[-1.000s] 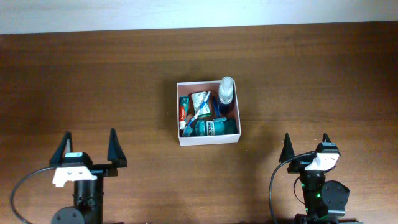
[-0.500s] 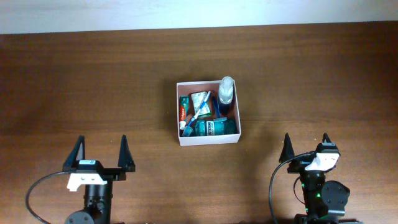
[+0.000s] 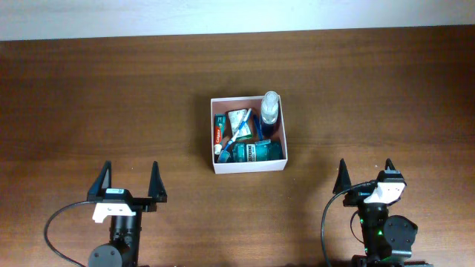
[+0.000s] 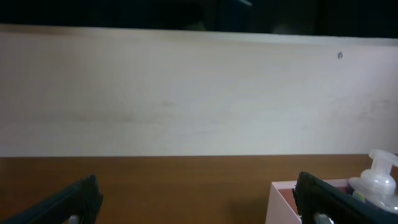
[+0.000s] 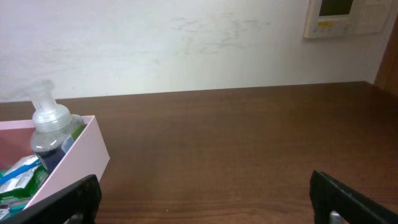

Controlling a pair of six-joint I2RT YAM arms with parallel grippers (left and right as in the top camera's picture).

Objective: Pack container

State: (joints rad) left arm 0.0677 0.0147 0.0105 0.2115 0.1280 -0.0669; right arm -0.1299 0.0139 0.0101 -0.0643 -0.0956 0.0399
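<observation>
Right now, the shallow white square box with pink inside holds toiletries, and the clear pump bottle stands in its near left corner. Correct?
No. The overhead view shows the clear pump bottle in the far right corner of the white box.

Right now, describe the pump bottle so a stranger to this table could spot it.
Near the middle of the wooden table sits a white square container. In its far right corner stands the pump bottle: clear, with dark blue liquid, rising above the flat green packets and red tube beside it.
</observation>
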